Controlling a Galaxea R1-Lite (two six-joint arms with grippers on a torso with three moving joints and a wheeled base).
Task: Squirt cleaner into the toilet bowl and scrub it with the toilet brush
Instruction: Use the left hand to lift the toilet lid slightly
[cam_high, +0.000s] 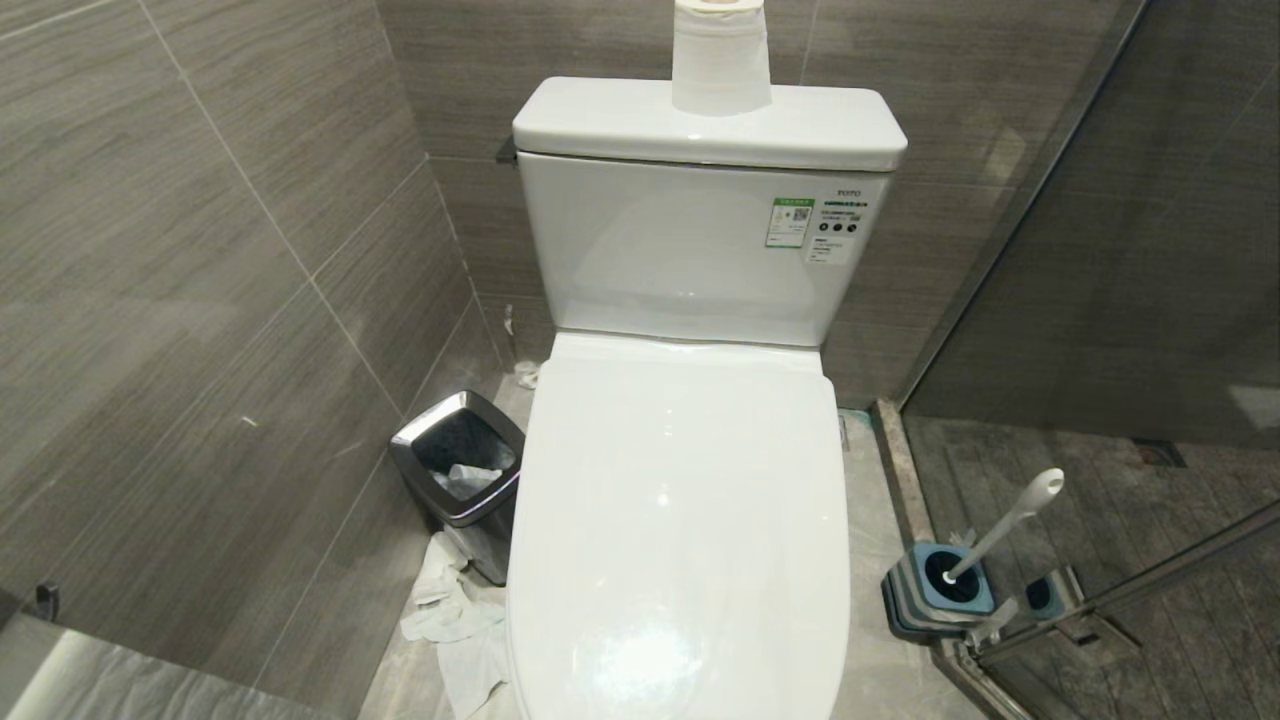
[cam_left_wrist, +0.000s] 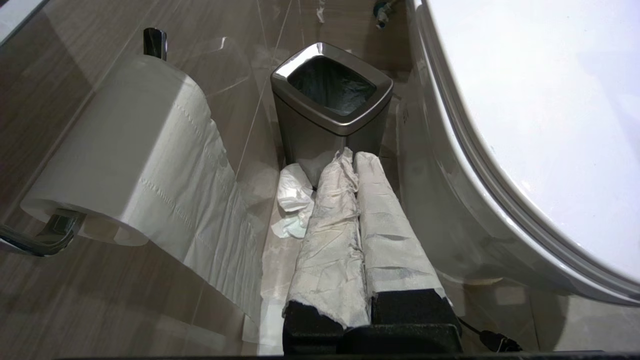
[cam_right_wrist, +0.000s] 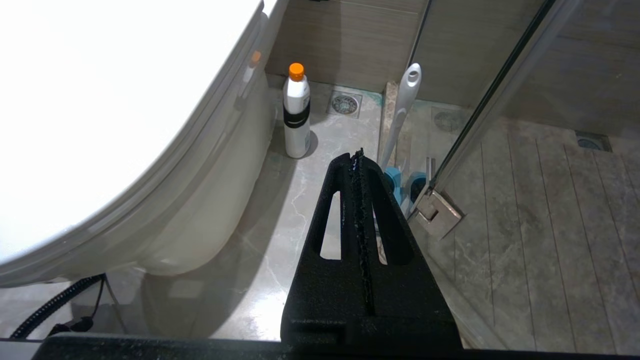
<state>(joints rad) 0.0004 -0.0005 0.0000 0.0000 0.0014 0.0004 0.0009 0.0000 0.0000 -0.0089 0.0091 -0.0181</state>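
Toilet bowl (cam_high: 680, 540): you're looking at a glossy white toilet with its lid shut flat over the bowl, so the basin itself is hidden.
Toilet brush (cam_high: 1010, 520): you'll find its slim white handle leaning out of a square blue-and-grey holder (cam_high: 935, 590) on the floor, near the bowl's right side.
Cleaner: a white bottle (cam_right_wrist: 297, 115) with an orange cap stands upright just beside the bowl's base, same side.
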